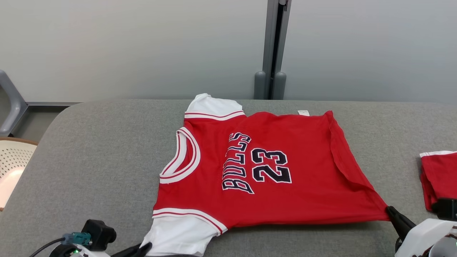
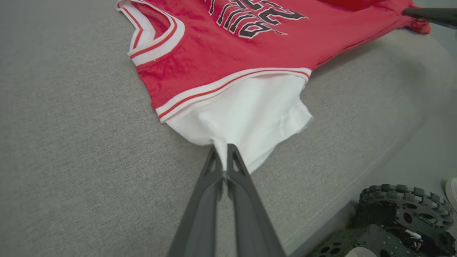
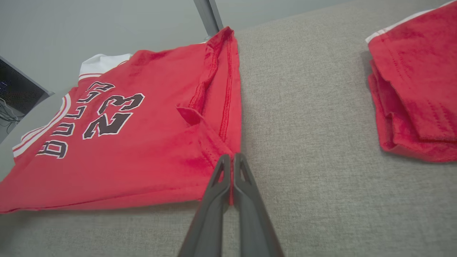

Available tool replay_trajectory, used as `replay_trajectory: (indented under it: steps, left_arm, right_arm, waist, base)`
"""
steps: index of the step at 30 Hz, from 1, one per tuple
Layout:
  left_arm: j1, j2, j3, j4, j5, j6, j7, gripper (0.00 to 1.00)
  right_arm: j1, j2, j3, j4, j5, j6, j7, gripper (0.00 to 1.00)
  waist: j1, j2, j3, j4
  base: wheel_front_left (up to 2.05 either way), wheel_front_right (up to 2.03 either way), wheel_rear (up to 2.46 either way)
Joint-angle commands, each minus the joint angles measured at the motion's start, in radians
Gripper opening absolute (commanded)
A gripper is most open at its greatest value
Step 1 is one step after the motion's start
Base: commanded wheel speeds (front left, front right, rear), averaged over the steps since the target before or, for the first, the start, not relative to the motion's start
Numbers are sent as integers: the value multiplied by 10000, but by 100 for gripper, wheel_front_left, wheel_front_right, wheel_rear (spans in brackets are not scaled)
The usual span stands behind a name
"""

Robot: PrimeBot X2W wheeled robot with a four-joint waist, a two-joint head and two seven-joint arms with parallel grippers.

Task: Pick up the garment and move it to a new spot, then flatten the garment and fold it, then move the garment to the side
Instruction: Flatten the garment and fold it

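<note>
hidden: garment [image 1: 278, 171] has its near white sleeve [image 1: 178, 235] cut by the head view's bottom edge; folded red cloth [image 1: 437, 175] cut at the right edge; white tag [image 1: 304, 112] too small to read
garment: red knit, white sleeves, striped trim, black "BULLS 23" — spread mid-tabletop, near side held up off the table, collar to robot's left, hem side rumpled
left end effector [image 2: 224, 151]: fingers pressed together, pinching the near sleeve's edge
right end effector [image 3: 232, 159]: pinching the near hem corner — corner drawn to a point
tabletop [image 1: 89, 160]: grey woven fabric, rounded corner
room: plain pale wall [image 1: 142, 46], grey post [image 1: 273, 50]
</note>
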State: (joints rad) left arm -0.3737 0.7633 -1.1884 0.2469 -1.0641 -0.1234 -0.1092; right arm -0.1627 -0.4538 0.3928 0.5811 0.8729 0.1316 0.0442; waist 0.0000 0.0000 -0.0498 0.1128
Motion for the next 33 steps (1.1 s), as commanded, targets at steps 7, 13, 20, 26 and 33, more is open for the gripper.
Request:
replay_trajectory:
  steps: [7, 13, 20, 26, 33]
  left_arm:
    - [214, 719, -284, -1211, -253, -57, 703, 0]
    - [211, 1353, -475, -2345, -662, -86, 1441, 0]
    - [20, 2043, -633, -3802, -1403, -87, 2413, 0]
    - [-87, 2383, -689, -4276, -1761, -89, 2985, 0]
    - [-580, 2410, -578, -4125, -1378, -79, 2984, 0]
  right_arm:
    - [836, -511, -612, -1283, -476, -18, 1654, 0]
    - [1635, -736, -1454, -2745, -838, -18, 3538, 0]
    - [2855, -500, -2966, -4843, -1224, -18, 6240, 0]
    - [3452, 30, -3940, -6246, -1719, -18, 7669, 0]
    - [3275, 342, -4392, -6976, -2561, -18, 8272, 0]
  waist:
    - [0, 0, 25, 2]
    - [0, 0, 58, 53]
    - [0, 0, 112, 109]
    - [0, 0, 172, 82]
    - [0, 0, 316, 32]
  base:
    - [0, 0, 0]
    - [0, 0, 0]
    - [0, 0, 0]
    - [0, 0, 0]
    - [0, 0, 0]
